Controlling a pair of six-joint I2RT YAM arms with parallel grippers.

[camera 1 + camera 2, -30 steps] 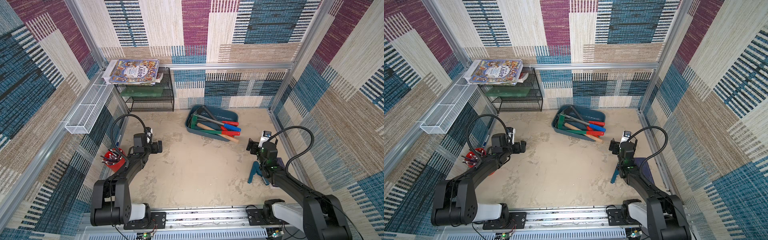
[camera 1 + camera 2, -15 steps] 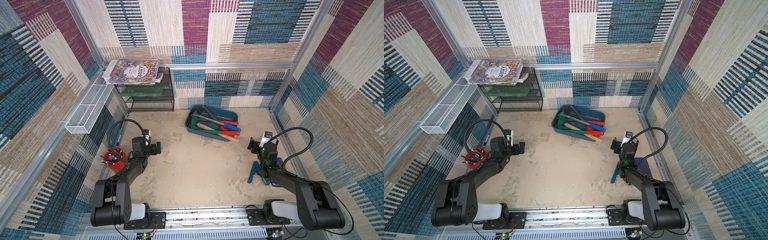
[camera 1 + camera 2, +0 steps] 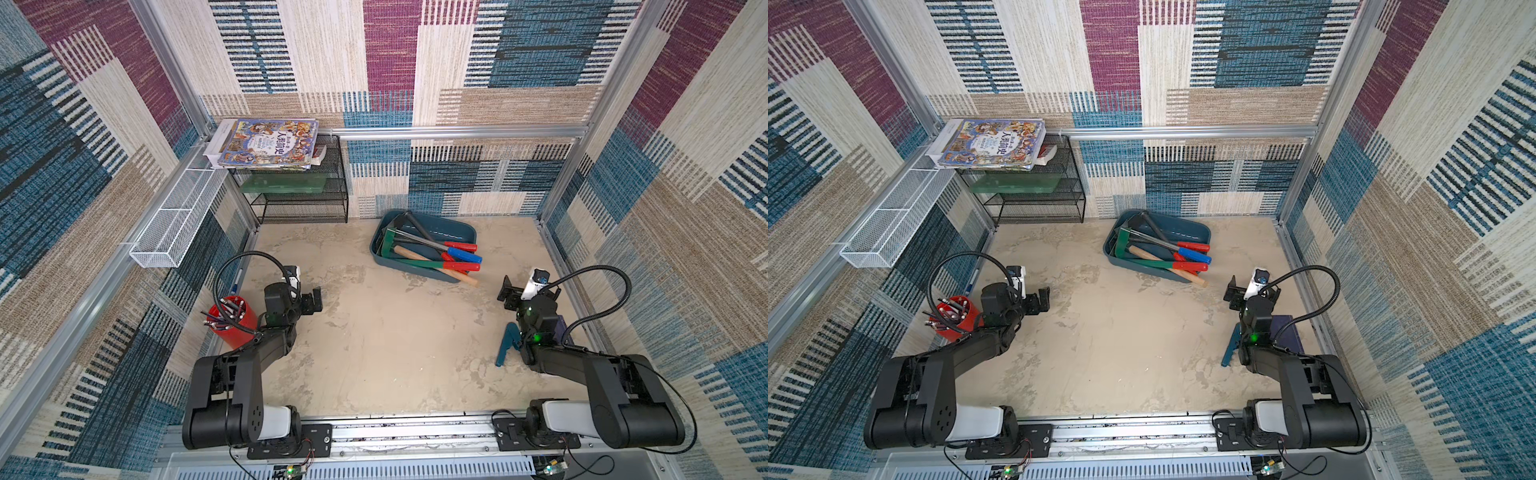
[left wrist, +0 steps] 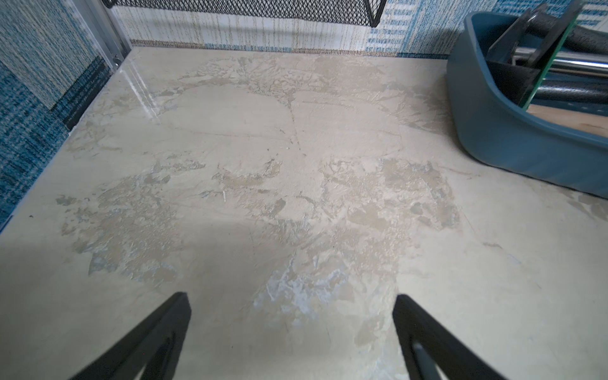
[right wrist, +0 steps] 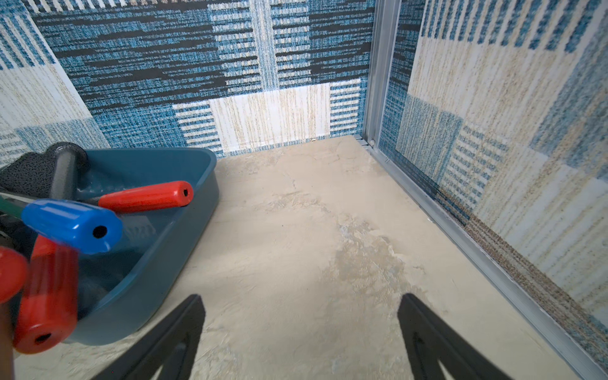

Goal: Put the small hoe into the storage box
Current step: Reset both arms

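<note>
- left gripper [image 4: 291, 297]: jaws released, empty, above bare counter [image 4: 230, 131]
- one storage box [image 3: 451, 230]; inside we count three red grips [image 3: 460, 246], one blue grip [image 3: 465, 256], one wooden handle [image 3: 467, 279], one black handle [image 3: 417, 227]
- small hoe [image 3: 388, 245]: we judge it green-headed tool, lying in box; likely stiff, head-heavy; hold shaft near head
- right gripper [image 5: 301, 297]: jaws released, empty

Left hand [image 4: 291, 296], right hand [image 5: 301, 296] spread wide, empty

Both top views are looking steeply down over the whole desk [image 3: 395, 353], while both wrist cameras are skimming low across it, all sharing the storage box [image 4: 493, 138].
</note>
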